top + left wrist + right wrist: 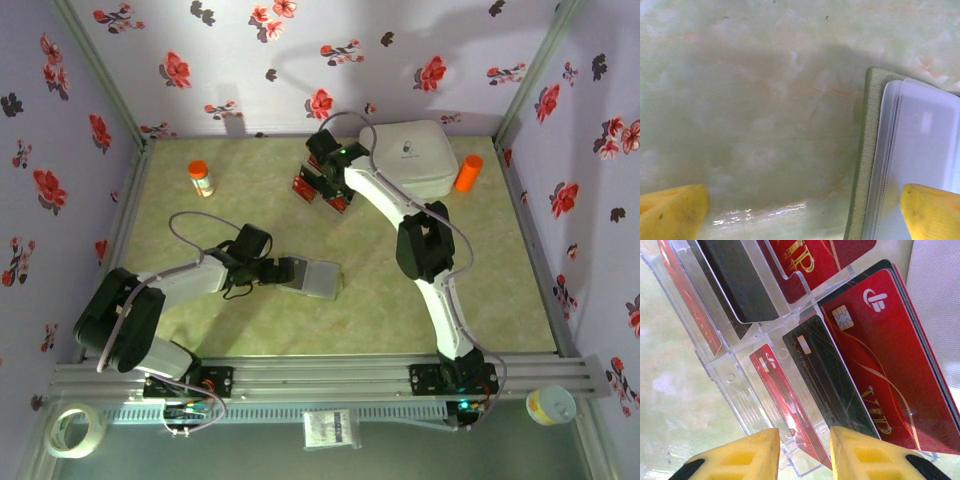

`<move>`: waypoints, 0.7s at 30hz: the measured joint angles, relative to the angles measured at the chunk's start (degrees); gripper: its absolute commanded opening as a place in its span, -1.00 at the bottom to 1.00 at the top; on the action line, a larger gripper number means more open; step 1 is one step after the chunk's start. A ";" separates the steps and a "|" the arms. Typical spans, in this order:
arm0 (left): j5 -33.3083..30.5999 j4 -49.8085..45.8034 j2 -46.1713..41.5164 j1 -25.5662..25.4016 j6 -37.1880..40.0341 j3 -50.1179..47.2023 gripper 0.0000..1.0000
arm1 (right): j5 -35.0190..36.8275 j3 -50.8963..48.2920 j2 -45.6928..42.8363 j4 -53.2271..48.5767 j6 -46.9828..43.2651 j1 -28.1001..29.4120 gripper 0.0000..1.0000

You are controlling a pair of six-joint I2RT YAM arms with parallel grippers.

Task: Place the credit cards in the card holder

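Credit cards (875, 365), thin red rectangular plastic pieces with gold lettering, a chip and dark stripes, stand tilted in the slots of a clear acrylic tiered rack (725, 375) at the far centre of the pale green marbled table (400, 300), just left of a big white rounded box (415, 155). Slotted storage leaves each card's free edge exposed, which is judged to suit an edge pinch. The right gripper (805, 452) is lowered over the rack with its yellow jaws partly spread, straddling the edge of one card; they are not closed on it. The card holder (867, 150), a flat olive-green fabric wallet with a grey inside and clear plastic sleeves, lies open on the table near centre, well apart from the rack. The left gripper (800, 215) hovers low at its left edge, jaws spread wide, one fingertip over the sleeve, probably placed to steady the wallet while a card is inserted
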 measured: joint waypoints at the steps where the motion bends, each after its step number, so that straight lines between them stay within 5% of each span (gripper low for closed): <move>1: 0.00 0.02 0.00 0.00 -0.02 -0.02 0.99 | 0.02 0.07 0.22 -0.04 -0.02 0.00 -0.36; 16: -0.20 0.52 -0.22 -0.11 -0.17 -0.39 1.00 | -0.02 1.01 2.71 -0.44 -1.03 1.05 -0.58; 21: -0.20 0.70 -0.42 -0.15 -0.20 -0.63 1.00 | -0.24 1.84 2.71 -0.92 -1.16 1.18 -0.83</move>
